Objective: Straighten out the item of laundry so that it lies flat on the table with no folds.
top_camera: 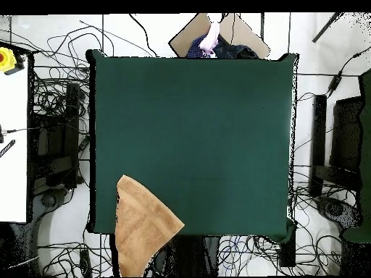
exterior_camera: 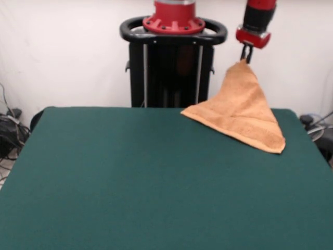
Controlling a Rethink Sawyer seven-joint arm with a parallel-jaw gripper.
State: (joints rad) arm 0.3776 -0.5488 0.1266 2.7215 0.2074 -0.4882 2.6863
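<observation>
The light orange-tan towel [exterior_camera: 240,109] hangs as a peaked triangle. Its top corner is lifted and its lower edge rests on the green table [exterior_camera: 156,177] near the far right corner. My gripper [exterior_camera: 245,54] is shut on that top corner, above the table's far edge and to the right of the pedestal. In the overhead view the towel [top_camera: 141,224] lies at the table's [top_camera: 196,130] bottom left corner and reaches past the bottom edge. The gripper itself does not show there.
The black pedestal with its red base [exterior_camera: 173,62] stands behind the table's far edge, left of the towel. An open cardboard box with pink and dark cloths shows beyond the top edge in the overhead view. Cables lie on the floor around the table.
</observation>
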